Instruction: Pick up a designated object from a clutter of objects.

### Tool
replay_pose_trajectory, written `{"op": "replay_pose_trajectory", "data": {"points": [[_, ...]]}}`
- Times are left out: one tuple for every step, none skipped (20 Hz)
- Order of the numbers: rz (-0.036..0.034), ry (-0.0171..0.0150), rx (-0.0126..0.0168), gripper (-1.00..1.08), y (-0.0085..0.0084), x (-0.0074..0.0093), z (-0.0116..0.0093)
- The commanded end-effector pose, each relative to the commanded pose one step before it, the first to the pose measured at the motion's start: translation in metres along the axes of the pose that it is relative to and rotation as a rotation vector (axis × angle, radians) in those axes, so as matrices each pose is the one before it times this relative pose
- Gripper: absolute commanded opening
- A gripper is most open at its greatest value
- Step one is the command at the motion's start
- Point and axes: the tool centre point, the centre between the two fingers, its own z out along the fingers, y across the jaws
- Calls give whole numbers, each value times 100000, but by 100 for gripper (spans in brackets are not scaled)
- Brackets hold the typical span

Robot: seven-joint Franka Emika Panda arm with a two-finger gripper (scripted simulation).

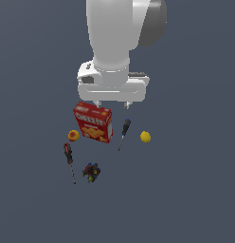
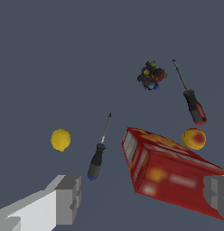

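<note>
The peach-like fruit (image 1: 74,135), orange-yellow with a red blush, lies on the floor at the exterior view's left of the red cracker box (image 1: 94,122). It also shows in the wrist view (image 2: 194,138), just beyond the box (image 2: 170,173). My gripper (image 1: 111,103) hangs open and empty above the box's far end, apart from the fruit. In the wrist view its two fingers (image 2: 68,198) stand wide apart, the left one clear of the box, the right one over it.
A dark-handled screwdriver (image 1: 124,131) and a yellow ball (image 1: 145,136) lie at the exterior view's right of the box. A red-handled screwdriver (image 1: 69,159) and a small dark multicoloured toy (image 1: 91,172) lie nearer the front.
</note>
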Motion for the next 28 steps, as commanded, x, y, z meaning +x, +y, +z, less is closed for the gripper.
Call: {"op": "replay_pose_trajectory", "data": {"points": [[117, 72, 363, 100, 589, 193, 616], [23, 94, 208, 100, 315, 110, 330], [33, 108, 227, 100, 361, 117, 370], [45, 123, 243, 100, 413, 125, 418], [55, 141, 260, 100, 462, 129, 462], [64, 156, 268, 100, 508, 133, 510], [79, 183, 290, 100, 565, 130, 552], [94, 201, 290, 100, 618, 127, 600], [111, 224, 292, 100, 675, 119, 647], [129, 244, 285, 100, 732, 108, 696], [152, 272, 282, 100, 795, 89, 740], [174, 294, 264, 100, 855, 68, 788], [199, 319, 242, 100, 918, 40, 833], [224, 340, 211, 100, 979, 7, 880], [249, 358, 171, 100, 1040, -32, 925], [273, 373, 125, 100, 1074, -77, 938], [283, 366, 69, 100, 1079, -119, 936], [296, 363, 14, 100, 1085, -163, 930], [303, 352, -40, 100, 1078, -203, 917], [296, 324, -88, 100, 1028, -233, 869], [289, 301, -129, 100, 974, -257, 816], [273, 268, -160, 100, 916, -272, 768], [262, 243, -186, 100, 860, -284, 716], [245, 215, -204, 100, 802, -289, 667], [236, 195, -222, 100, 746, -292, 615], [210, 164, -220, 100, 685, -286, 572], [197, 145, -224, 100, 629, -279, 522], [183, 127, -225, 100, 573, -268, 472]]}}
